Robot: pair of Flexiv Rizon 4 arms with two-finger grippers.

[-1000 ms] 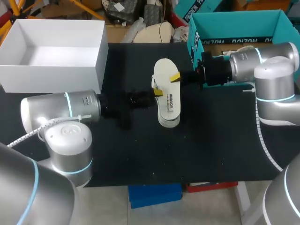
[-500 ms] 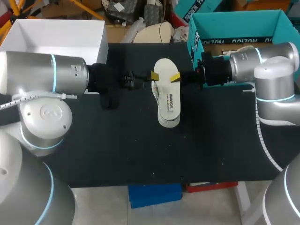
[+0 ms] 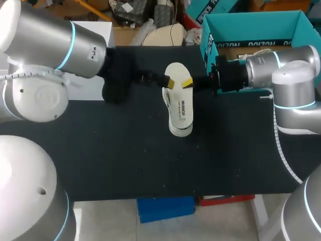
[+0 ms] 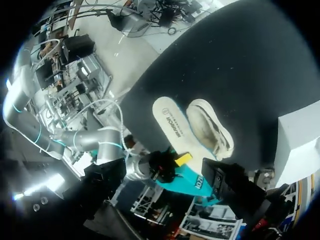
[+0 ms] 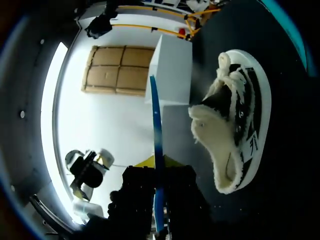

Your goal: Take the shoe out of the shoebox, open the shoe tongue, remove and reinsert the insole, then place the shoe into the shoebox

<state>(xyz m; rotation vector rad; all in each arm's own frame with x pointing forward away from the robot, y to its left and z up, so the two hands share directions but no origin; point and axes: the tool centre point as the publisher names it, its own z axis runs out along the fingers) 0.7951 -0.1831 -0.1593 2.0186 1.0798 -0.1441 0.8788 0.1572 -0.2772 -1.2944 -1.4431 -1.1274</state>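
Bright even light, soft shadows, wrist-view glare

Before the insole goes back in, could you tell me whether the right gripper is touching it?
Touching: in the right wrist view the insole runs edge-on between the fingers of the right gripper, clamped from both sides.

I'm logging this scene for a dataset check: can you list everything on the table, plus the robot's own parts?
shoe: one, white and black with fleecy lining, middle of the table.
insole: one, white, out of the shoe and beside it, one end held by the right gripper.
shoebox: one, white, far left of the table.
table: one, black.
left gripper: one, at the shoe, on the shoebox side.
right gripper: one, fingers shut on the insole.
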